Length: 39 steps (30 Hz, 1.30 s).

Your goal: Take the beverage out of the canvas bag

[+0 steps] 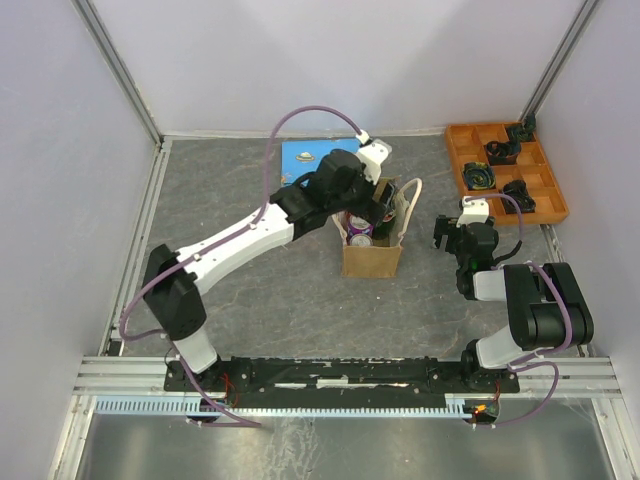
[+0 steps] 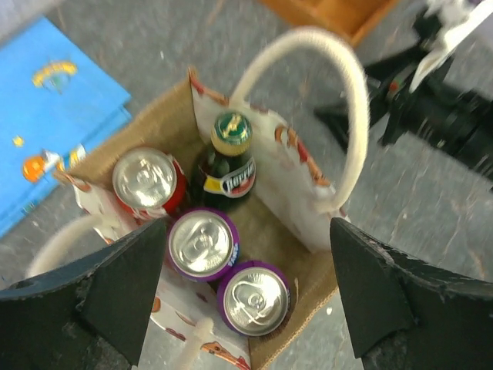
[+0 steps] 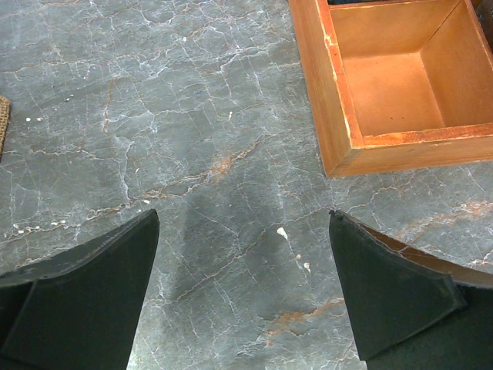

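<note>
The tan canvas bag (image 1: 371, 262) with cream handles stands mid-table, open at the top. In the left wrist view the bag (image 2: 151, 117) holds a red can (image 2: 145, 179), a dark bottle with a green cap (image 2: 231, 136) and two purple cans (image 2: 202, 243) (image 2: 253, 297). My left gripper (image 2: 246, 225) is open and empty, hovering just above the bag's mouth (image 1: 372, 212), with its jaws spread wider than the two purple cans. My right gripper (image 3: 243, 214) (image 1: 447, 235) is open and empty over bare table, right of the bag.
An orange compartment tray (image 1: 505, 170) with small dark parts sits at the back right; its corner shows in the right wrist view (image 3: 339, 116). A blue printed card (image 1: 308, 155) lies behind the bag. Grey walls and metal rails bound the table.
</note>
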{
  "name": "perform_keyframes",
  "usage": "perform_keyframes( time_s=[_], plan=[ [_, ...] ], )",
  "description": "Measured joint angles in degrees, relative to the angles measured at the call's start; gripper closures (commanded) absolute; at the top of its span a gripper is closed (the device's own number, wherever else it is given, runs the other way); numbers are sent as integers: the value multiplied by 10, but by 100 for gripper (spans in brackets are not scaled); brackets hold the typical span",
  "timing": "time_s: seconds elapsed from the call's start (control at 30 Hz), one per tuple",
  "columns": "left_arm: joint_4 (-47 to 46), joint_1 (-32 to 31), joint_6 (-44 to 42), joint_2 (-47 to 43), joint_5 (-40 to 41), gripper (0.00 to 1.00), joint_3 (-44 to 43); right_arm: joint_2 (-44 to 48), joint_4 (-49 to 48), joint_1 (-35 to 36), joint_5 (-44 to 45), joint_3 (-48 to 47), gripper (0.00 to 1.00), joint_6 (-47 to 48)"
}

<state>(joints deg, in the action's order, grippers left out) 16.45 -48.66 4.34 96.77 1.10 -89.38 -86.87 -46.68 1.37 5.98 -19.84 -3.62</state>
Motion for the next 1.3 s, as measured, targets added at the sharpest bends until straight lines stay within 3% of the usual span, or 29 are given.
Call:
perform_keyframes(
  time_s=[0.5,1.3],
  plan=[
    [127,-12,82,45,61,3,-45,0,0,0,0,0,1,0],
    [248,-33,148,96,49,5,-81,0,0,0,0,0,1,0]
  ],
)
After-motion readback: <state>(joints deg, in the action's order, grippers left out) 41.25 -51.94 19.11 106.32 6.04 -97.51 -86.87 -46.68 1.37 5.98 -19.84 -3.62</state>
